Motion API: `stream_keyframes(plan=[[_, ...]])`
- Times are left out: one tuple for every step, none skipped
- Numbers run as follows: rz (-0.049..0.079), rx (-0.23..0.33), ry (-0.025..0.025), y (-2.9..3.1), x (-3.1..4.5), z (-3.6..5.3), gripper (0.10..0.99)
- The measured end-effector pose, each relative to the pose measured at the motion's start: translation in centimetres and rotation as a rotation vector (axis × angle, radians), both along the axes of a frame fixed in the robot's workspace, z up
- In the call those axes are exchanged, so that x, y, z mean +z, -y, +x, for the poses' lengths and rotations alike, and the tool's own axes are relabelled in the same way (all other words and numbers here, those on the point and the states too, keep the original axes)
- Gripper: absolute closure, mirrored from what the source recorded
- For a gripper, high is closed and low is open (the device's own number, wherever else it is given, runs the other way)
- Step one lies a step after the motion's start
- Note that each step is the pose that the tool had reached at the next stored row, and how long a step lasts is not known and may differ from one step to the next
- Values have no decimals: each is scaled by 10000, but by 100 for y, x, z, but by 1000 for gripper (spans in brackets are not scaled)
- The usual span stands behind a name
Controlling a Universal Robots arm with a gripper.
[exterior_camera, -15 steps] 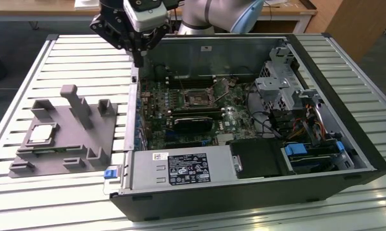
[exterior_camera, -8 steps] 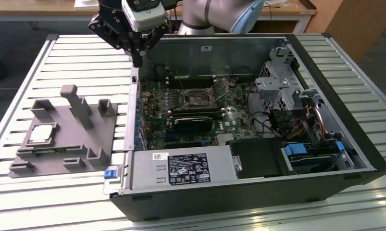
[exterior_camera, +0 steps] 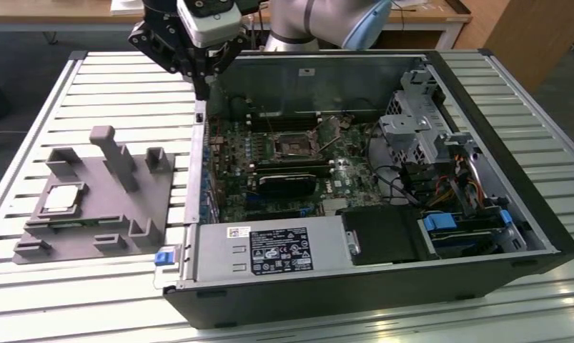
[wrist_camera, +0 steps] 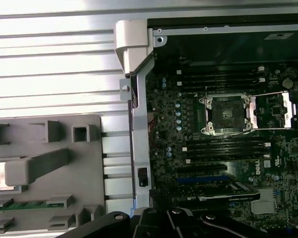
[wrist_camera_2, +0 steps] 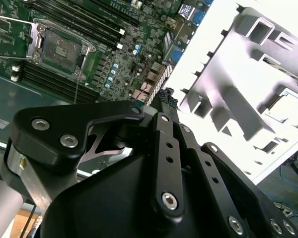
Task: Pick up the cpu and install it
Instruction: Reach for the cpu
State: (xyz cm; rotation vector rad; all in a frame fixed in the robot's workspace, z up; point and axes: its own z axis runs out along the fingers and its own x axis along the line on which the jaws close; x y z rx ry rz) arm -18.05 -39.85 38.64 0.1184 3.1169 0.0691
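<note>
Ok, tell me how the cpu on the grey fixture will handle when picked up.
The cpu looks thin and flat, so probably light and stiff. Its pale metal top may be slick. Lying flat in the grey fixture, it should not roll.

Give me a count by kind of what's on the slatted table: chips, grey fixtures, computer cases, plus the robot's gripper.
cpu: 1
grey fixture: 1
computer case: 1
gripper: 1
Total: 4
</note>
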Motion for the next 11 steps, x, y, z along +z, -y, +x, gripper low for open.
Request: stream_keyframes(plan=[[0,1,0,0,0,-4,980],[1,1,0,0,0,-7,980],[0,0,0,0,0,-11,980],[0,0,0,0,0,-14,980],[-1,1,-1,0,0,-17,980],[0,0,0,0,0,-21,980],[0,0,0,0,0,-24,980],[0,0,0,0,0,-28,980],[0,0,0,0,0,-32,980],[0,1,0,0,0,-35,980],[0,1,0,0,0,-38,980]])
